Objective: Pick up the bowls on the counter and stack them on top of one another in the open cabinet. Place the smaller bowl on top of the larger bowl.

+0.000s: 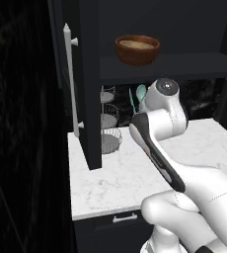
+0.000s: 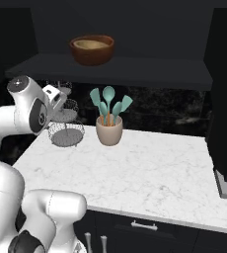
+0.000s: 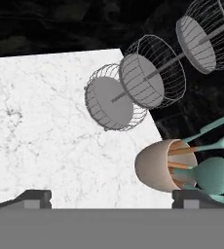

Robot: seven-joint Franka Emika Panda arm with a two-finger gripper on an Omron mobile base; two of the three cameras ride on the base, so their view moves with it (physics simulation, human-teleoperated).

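The larger bowl, glossy reddish-brown, stands on the dark shelf of the open cabinet. The smaller bowl, light tan, rests inside it, so the two are stacked. My gripper is open with nothing between its fingertips. It hangs at about the shelf's height, tilted sideways over the marble counter, facing the back wall.
A beige cup of teal utensils stands at the back of the counter. A tiered wire basket rack is to its left. The open cabinet door with its silver bar handle juts out at the left.
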